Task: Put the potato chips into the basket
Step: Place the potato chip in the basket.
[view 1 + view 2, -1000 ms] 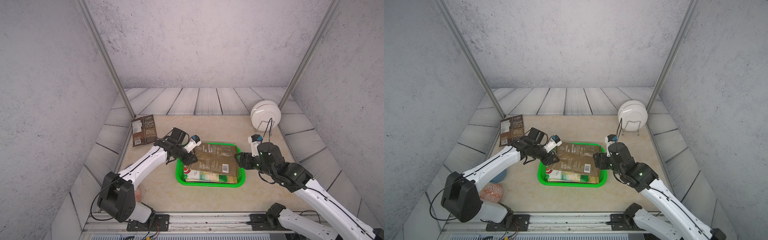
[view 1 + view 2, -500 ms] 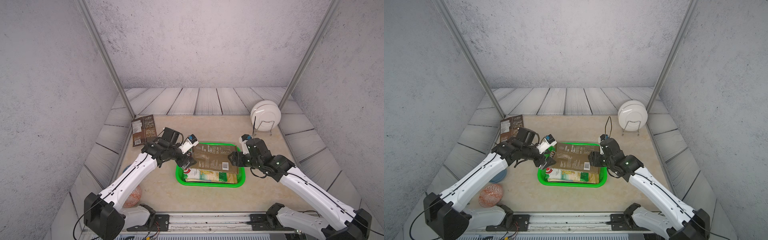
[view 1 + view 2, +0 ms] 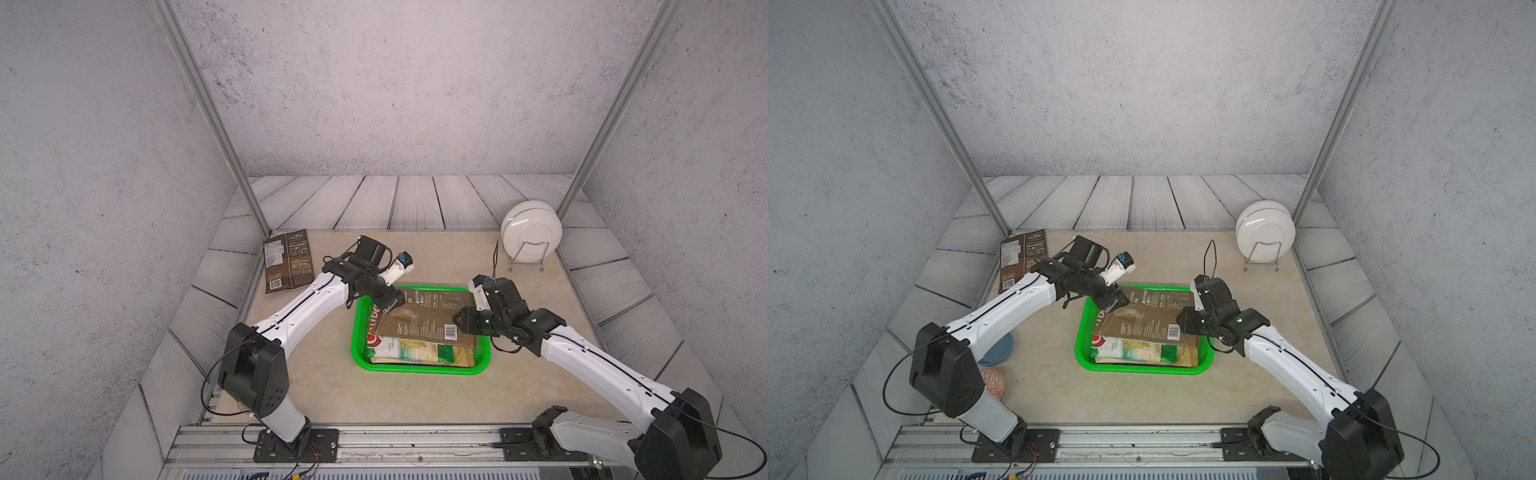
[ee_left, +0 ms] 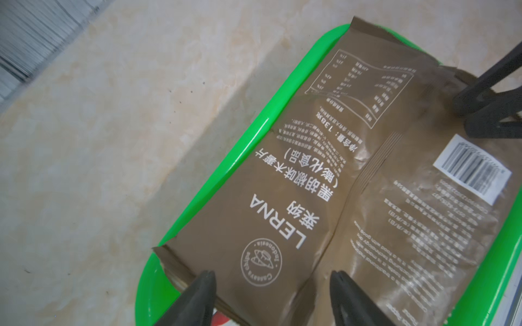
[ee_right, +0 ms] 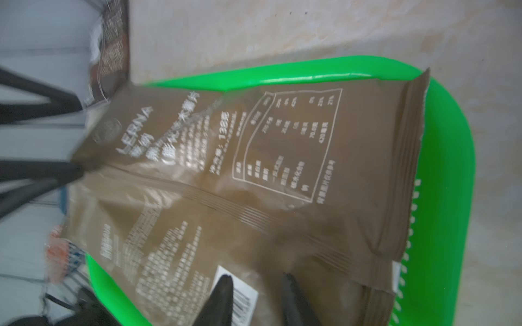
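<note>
one brown lerna bag (image 4: 339, 183) tops basket (image 3: 415, 369); left gripper (image 4: 272, 273) spread, right gripper (image 5: 256, 276) state unclear.

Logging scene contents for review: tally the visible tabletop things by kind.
Green basket: 1
Chip bags: 4 showing (brown, red, cream-green in it; dark brown outside)
Wire rack of white plates: 1
Blue dish: 1
Orange-red patterned round object: 1
Total: 8

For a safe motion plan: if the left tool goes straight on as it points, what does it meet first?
The left tool would most likely meet the brown bag lying on top in the basket; the gap is unclear.
</note>
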Motion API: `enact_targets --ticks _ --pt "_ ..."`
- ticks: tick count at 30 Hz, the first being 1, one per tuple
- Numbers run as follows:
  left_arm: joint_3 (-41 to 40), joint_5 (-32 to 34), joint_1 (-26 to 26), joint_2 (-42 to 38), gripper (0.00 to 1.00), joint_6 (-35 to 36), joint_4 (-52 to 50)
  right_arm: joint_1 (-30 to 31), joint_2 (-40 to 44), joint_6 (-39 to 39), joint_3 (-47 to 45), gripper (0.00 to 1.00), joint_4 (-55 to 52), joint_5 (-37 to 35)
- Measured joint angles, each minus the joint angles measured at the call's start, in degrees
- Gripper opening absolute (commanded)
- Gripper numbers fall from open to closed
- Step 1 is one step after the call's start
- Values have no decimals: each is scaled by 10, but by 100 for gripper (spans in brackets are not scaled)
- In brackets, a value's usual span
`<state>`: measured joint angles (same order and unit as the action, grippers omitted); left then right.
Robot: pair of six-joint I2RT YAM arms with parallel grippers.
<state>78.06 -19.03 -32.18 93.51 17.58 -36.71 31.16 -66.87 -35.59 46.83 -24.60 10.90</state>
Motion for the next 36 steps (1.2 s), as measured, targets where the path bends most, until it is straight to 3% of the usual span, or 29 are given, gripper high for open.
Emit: enact_targets --ticks 8,17,23,28,31,36 --pt "-73 46 -5 3 64 1 32 -7 -25 -6 -56 22 41 -1" --pt "-143 42 -5 -72 66 3 51 -14 -65 -6 -68 20 72 0" --pt "-147 19 -5 -96 66 9 15 -14 -50 10 -60 34 44 -8" --pt "-147 15 -5 -132 70 15 -35 -15 11 34 -26 51 -17 -16" --pt "-138 30 -5 -169 71 16 -63 -15 61 45 -2 63 -37 -18" --pt "-106 90 4 -220 73 16 -69 -15 126 50 26 67 -48 -19"
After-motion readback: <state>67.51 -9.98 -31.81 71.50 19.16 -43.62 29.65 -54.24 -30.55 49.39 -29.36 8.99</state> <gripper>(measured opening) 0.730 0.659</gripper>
